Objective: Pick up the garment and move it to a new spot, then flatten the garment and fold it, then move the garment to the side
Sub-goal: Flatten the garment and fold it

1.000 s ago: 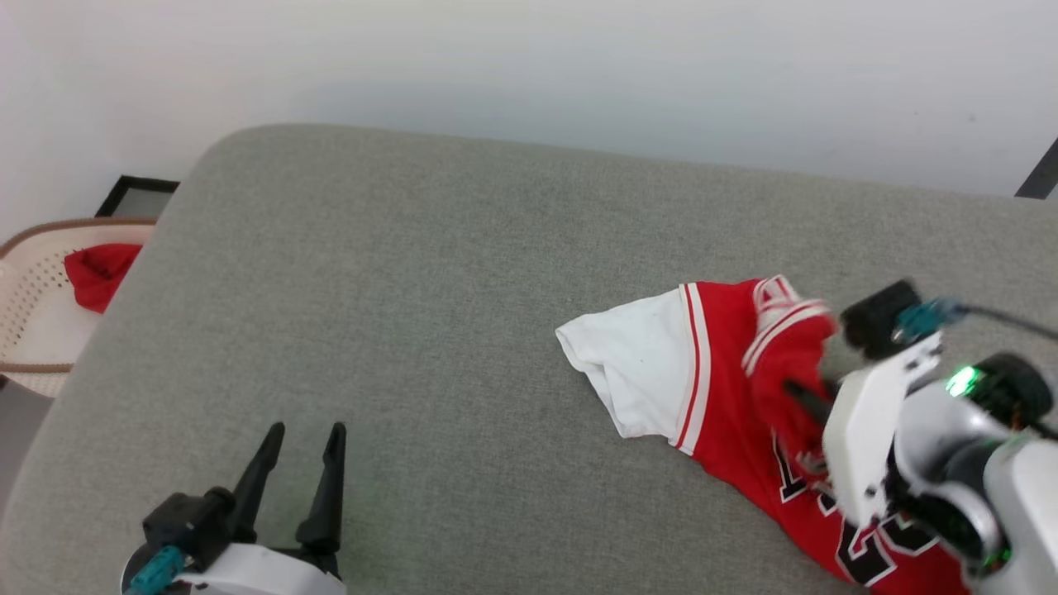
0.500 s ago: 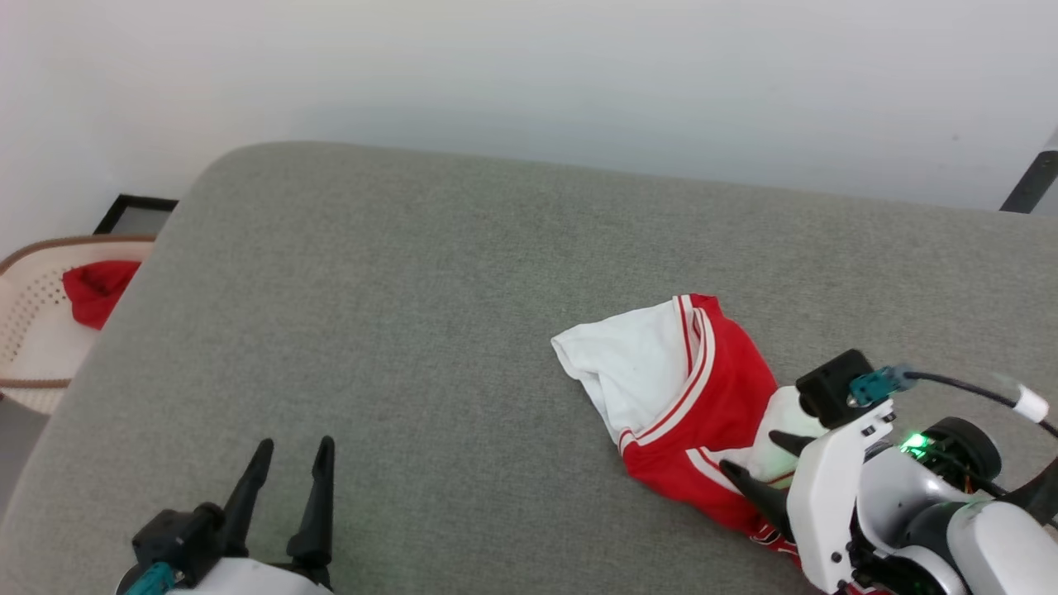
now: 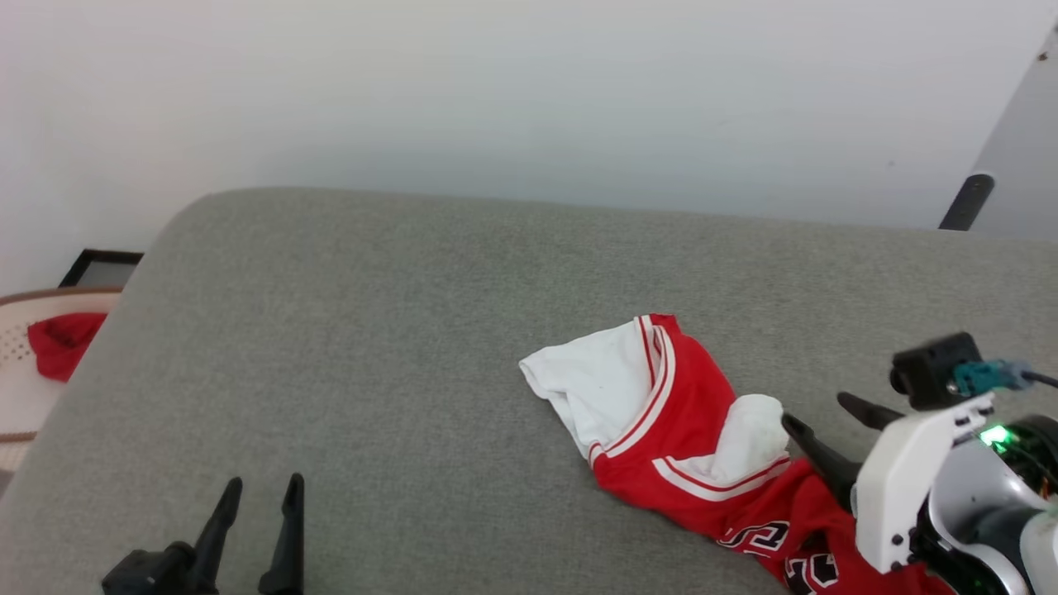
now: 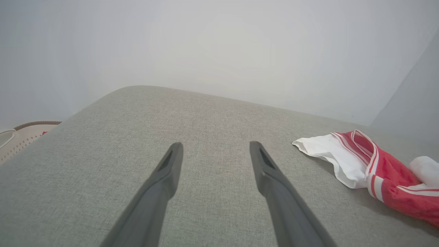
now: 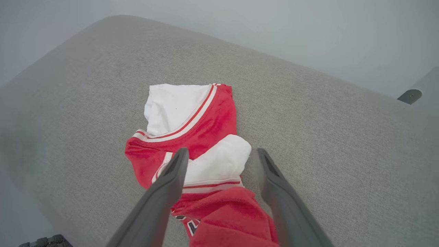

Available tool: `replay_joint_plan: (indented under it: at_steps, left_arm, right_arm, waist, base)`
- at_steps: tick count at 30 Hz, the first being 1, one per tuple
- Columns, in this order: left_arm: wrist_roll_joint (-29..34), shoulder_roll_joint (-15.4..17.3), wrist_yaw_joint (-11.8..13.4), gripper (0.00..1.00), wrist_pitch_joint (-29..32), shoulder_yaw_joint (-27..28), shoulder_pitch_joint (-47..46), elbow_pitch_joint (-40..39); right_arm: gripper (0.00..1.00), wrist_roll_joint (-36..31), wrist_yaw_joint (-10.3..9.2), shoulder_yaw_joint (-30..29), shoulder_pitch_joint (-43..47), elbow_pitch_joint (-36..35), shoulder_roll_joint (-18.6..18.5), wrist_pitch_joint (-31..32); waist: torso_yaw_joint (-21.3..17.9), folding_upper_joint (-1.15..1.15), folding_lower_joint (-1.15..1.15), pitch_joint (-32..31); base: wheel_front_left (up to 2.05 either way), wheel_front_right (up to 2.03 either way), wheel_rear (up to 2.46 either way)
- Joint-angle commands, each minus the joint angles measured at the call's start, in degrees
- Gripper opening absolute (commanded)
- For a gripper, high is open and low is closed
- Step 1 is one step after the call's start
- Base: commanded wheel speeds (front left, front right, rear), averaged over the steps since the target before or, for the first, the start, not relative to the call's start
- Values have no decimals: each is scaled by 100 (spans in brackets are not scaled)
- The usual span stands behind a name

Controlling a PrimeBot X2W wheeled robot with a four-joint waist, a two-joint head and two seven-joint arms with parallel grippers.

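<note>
The shirt [image 3: 686,430] lies crumpled on the right half of the table [image 3: 372,347], which is covered in grey fabric. It is red, with one white sleeve [image 3: 591,384] spread out toward the left and edged by red and white stripes. A second white sleeve [image 3: 748,438] is bunched up on top of the red cloth. Black lettering with white outlines shows on the part nearest the robot, at the lower right of the head view, where the shirt runs under the right arm. In the right wrist view the shirt [image 5: 205,127] sits straight ahead, and in the left wrist view it [image 4: 387,171] lies far off to the right.

The right pincer [image 3: 814,411] is just beside the bunched sleeve, to its right, with its two dark fingers spread wide and nothing between them gripped. In its own view the right pincer [image 5: 221,152] frames that sleeve. Whether a finger touches the cloth cannot be told.

The left pincer [image 3: 264,482] is well apart from the shirt, at the near left over bare fabric, also open and empty, as its own view [image 4: 215,144] shows.

Beyond the table's left edge stands a pale basket [image 3: 16,397] with a red cloth [image 3: 62,343] in it. A plain white wall [image 3: 529,83] rises behind the far edge.
</note>
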Motion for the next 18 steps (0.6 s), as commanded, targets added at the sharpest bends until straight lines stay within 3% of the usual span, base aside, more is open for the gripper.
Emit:
replay_joint_plan:
  at_steps: [1,9,18]
  left_arm:
    - [38,23,5,100,-20,19,56,-32]
    - [48,57,-2,100,-9,-30,66,-86]
    - [52,27,-32,100,35,-211,-103,-79]
  right_arm:
    - [100,-55,-2,-94,138,-24,51,-15]
    - [100,-141,-2,-352,365,-35,231,78]
    - [100,-110,-2,-478,-156,491,299,458]
  waist:
    - [-73,0,0,-62]
    - [-96,0,0,-51]
    - [135,0,0,160]
  base:
    - [0,0,0]
    - [0,0,0]
    - [0,0,0]
